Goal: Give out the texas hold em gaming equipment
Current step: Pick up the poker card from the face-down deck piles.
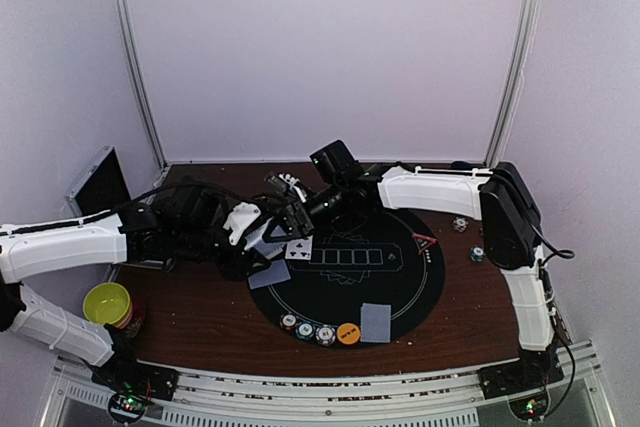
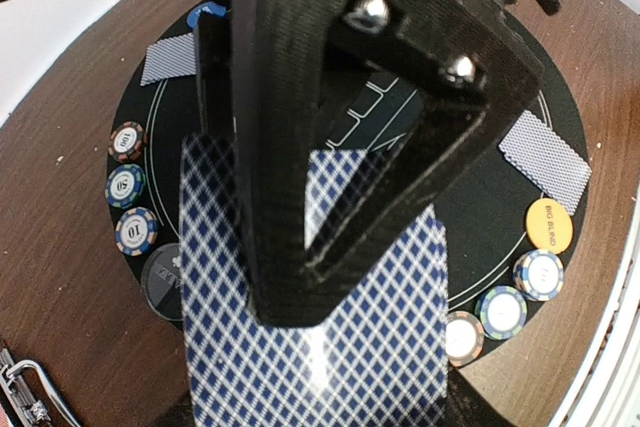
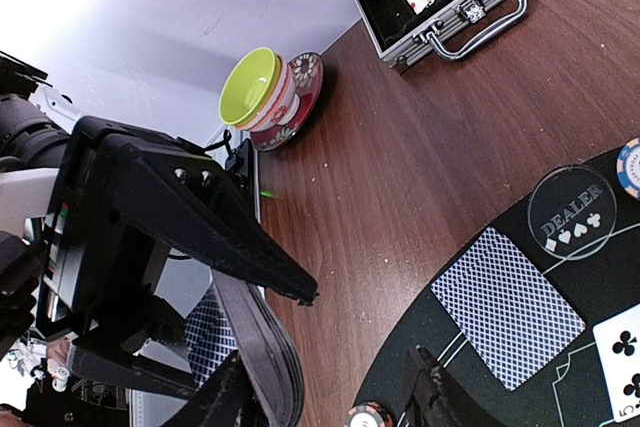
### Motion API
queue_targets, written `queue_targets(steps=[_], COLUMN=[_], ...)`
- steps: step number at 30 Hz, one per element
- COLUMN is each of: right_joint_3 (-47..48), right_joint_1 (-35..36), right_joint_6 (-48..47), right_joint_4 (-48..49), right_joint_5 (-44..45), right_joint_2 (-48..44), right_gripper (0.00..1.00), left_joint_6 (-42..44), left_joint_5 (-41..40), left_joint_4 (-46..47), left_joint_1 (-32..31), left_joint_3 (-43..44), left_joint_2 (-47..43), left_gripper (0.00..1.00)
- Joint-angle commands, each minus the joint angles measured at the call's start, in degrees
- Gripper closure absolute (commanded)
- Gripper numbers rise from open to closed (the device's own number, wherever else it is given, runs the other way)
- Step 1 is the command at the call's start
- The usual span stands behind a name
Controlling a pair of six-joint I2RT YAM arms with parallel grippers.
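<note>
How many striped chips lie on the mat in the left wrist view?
6 chips: three along the mat's left edge, three at right below the orange button. Held cards may hide more.

The left gripper [image 2: 300, 292] has its black fingers [image 2: 258, 177] pinched on a stack of diamond-backed cards [image 2: 340, 367] above a round black mat [image 2: 490, 237] on the brown surface [image 2: 60, 277]. Along the mat's near edge lie three striped chips [image 2: 502, 312], an orange button [image 2: 549, 224] to their right, then a face-down card [image 2: 545, 159]. Along the far edge lie a dark disc [image 2: 163, 275], three more chips [image 2: 126, 185], another card [image 2: 168, 57] and a blue button [image 2: 205, 15].
</note>
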Motion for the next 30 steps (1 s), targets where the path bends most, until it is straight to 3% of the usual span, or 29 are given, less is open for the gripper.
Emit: queue_targets(steps=[1,12,17,30], right_joint_3=[0.34,-1.97,-2.90,-2.96], right_joint_1=[-1.09,-1.87,-2.23,-5.78], right_joint_6=[-2.22,-3.61,-3.34,-4.24], right_joint_4=[-3.27,-4.72,-4.58,-6.52], right_joint_5=[3.84,-1.03,-5.03,-4.35], right_joint_2=[-2.02,-6.48,-8.22,-10.23], right_gripper=[0.52,0.80,0.99,1.00], left_joint_6=[0.79,0.83,0.81,0.68], left_joint_5=[0.73,0.15,-0.03,-0.64], left_joint_4=[2.51,2.40,2.40,2.40], left_joint_1=[-0.40,-0.55,-0.46,-0.50], left_joint_3=[0.47,0.49,0.47,0.40], left_joint_2=[-0.59,-0.59,-0.70,-0.78], left_gripper=[0.41,0.41,0.41,0.41])
